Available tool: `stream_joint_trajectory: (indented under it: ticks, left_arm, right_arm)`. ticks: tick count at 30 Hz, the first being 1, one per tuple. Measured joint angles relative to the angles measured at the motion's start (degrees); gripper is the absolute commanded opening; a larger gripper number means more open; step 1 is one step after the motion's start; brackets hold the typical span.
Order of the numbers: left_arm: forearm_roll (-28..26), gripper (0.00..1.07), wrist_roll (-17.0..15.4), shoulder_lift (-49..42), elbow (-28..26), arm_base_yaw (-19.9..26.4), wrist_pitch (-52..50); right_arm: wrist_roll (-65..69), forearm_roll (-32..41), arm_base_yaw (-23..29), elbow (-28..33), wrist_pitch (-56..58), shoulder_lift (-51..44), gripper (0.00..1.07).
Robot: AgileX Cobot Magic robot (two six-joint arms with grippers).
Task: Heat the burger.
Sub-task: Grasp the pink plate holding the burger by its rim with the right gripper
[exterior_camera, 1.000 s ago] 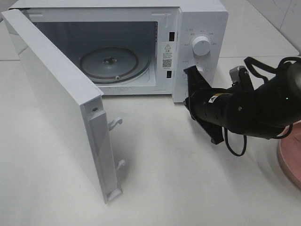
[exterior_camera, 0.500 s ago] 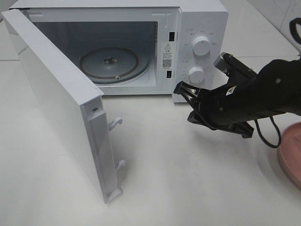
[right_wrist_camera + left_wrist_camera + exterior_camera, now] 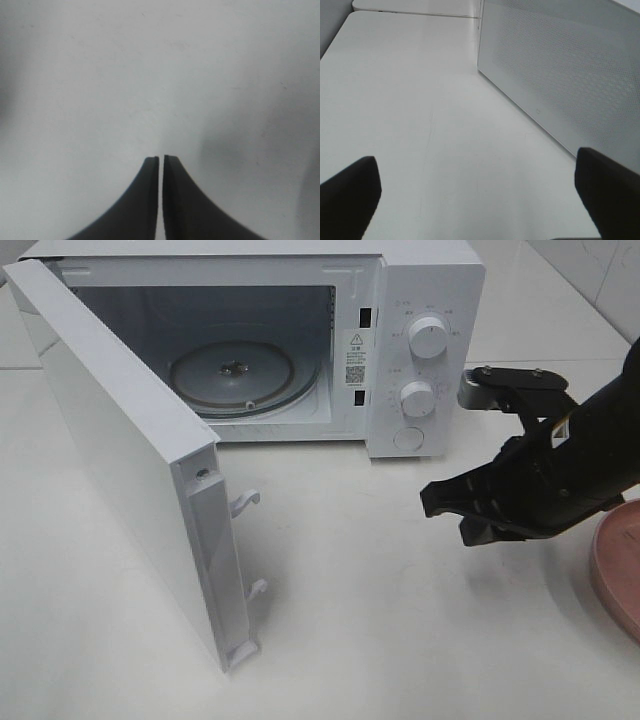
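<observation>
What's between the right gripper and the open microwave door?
Nothing. The exterior high view shows only bare tabletop between the right gripper and the microwave door, apart from the door's own latch hooks.

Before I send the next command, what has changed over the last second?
The right gripper drew back from the microwave's control panel toward the pink plate, uncovering the lower knob; it is shut, holding nothing. The door stayed open, the turntable bare, the plate unmoved.

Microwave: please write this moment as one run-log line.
microwave door open | turntable bare | right jaws shut, empty | left jaws open | burger not in view
</observation>
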Motion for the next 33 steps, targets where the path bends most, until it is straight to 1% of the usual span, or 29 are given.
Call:
stream_joint_trajectory:
  ticks: [1,3,7,8,9,10,11,12,13,14,15,16,17,18,19,20,27,31,33]
  left_arm:
    - [0.0,0.98,0.0,0.0,0.0,0.0,0.0]
    - [0.0,0.98,0.0,0.0,0.0,0.0,0.0]
    - [0.0,0.98,0.0,0.0,0.0,0.0,0.0]
    - [0.0,0.98,0.0,0.0,0.0,0.0,0.0]
    - [0.0,0.98,0.0,0.0,0.0,0.0,0.0]
    - [0.0,0.98,0.0,0.0,0.0,0.0,0.0]
    - [0.0,0.98,0.0,0.0,0.0,0.0,0.0]
    - [0.0,0.98,0.0,0.0,0.0,0.0,0.0]
    - [0.0,0.98,0.0,0.0,0.0,0.0,0.0]
    - [0.0,0.98,0.0,0.0,0.0,0.0,0.0]
    - [0.0,0.98,0.0,0.0,0.0,0.0,0.0]
    - [0.0,0.98,0.0,0.0,0.0,0.0,0.0]
    - [0.0,0.98,0.0,0.0,0.0,0.0,0.0]
    - [0.0,0.98,0.0,0.0,0.0,0.0,0.0]
    - [0.0,0.98,0.0,0.0,0.0,0.0,0.0]
    - [0.0,0.98,0.0,0.0,0.0,0.0,0.0]
    - [0.0,0.98,0.0,0.0,0.0,0.0,0.0]
    - [0.0,0.98,0.0,0.0,0.0,0.0,0.0]
    - [0.0,0.98,0.0,0.0,0.0,0.0,0.0]
  right_arm:
    - [0.0,0.0,0.0,0.0,0.0,0.0,0.07]
    - [-0.4,-3.5,-1.89,0.0,6.65,-2.64,0.09]
    - [-0.69,-5.96,-3.44,0.0,10.43,-4.81,0.13]
    - [-0.69,-6.88,-4.07,0.0,11.8,-5.56,0.15]
    - [-0.69,-8.88,-5.33,0.0,14.21,-6.82,0.23]
    - [-0.69,-8.88,-5.33,0.0,14.21,-6.82,0.23]
    - [-0.69,-9.91,-5.96,0.0,15.24,-7.51,0.28]
    - [-0.69,-11.8,-7.1,0.0,16.73,-8.59,0.41]
    - [-0.69,-11.8,-7.1,0.0,16.73,-8.59,0.41]
    - [-0.69,-12.95,-7.62,0.0,17.48,-9.17,0.5]
    - [-0.69,-13.98,-8.48,0.0,18.68,-9.85,0.67]
    - [-0.69,-13.98,-8.48,0.0,18.68,-9.85,0.67]
    - [-0.69,-14.9,-8.94,0.0,19.19,-10.14,0.77]
    - [-0.69,-14.9,-8.94,0.0,19.19,-10.14,0.77]
    - [-0.69,-16.27,-9.8,0.0,20.17,-10.31,0.94]
    - [-0.74,-17.13,-10.43,0.0,21.2,-10.31,1.03]
    - [-1.03,-18.74,-12.32,0.0,22.35,-10.31,1.0]
    - [-1.2,-19.25,-14.95,0.0,22.35,-10.31,0.98]
    - [-1.2,-19.31,-15.3,0.0,22.35,-10.31,0.97]
